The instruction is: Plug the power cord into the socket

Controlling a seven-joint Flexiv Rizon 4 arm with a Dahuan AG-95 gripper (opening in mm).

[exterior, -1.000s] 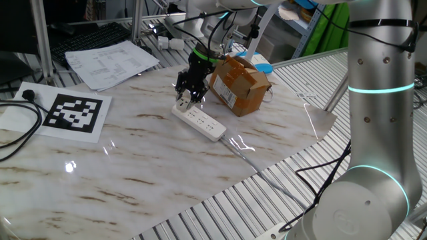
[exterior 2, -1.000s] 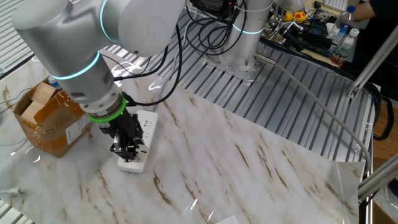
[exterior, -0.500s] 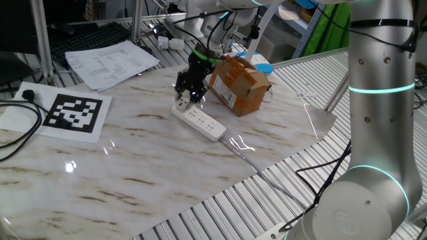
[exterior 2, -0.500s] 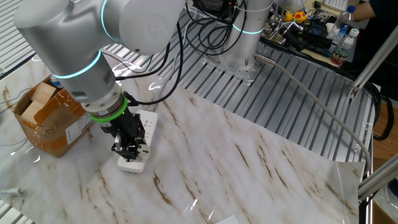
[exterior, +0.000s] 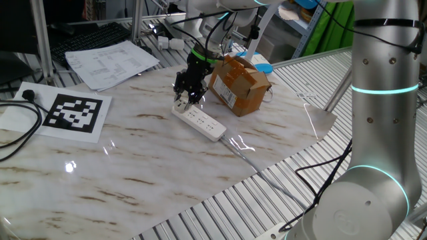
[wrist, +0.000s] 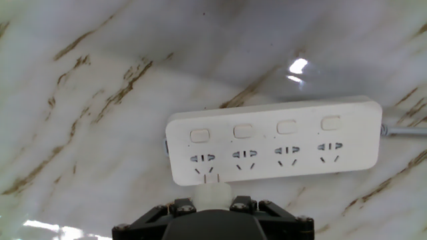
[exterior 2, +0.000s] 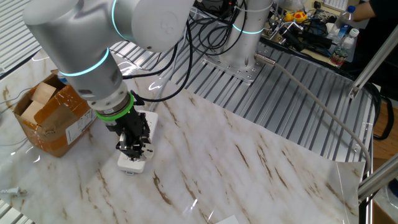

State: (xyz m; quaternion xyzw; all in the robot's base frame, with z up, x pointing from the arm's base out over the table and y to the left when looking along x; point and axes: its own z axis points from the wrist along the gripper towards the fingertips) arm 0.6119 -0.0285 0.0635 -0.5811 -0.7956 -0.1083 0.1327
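1. My gripper [wrist: 212, 200] sits at the bottom centre of the hand view, part-way closed on the power cord [wrist: 211, 194], a small white plug piece. Only its top pokes out between the jaws there.
2. The socket [wrist: 273, 140], a white power strip, lies flat on the marble table [exterior: 153, 160] across the middle of the hand view, with 4 outlets in a row and 4 switches above them.
3. The plug is lined up with the leftmost outlet, just beside or touching its lower slot. Can't tell from the pictures whether the pins are in yet; my read is aligned, not seated.
4. In one fixed view my gripper [exterior: 187, 92] is at upper centre, steeply nose-down over the far end of the strip [exterior: 199, 120]. That angle keeps the pins facing the outlet holes.
5. In the other fixed view my gripper [exterior 2: 133, 147] covers the strip's end [exterior 2: 132, 165] at lower left.
6. A cardboard box [exterior: 239, 83] stands just beside the strip, apart from my fingers. Not in the way.
7. The strip's pale cable [wrist: 405, 131] exits at the right edge of the hand view, away from the working end.
8. Next needs a straight push along the pins. The risk is the unfixed strip sliding on the smooth top.
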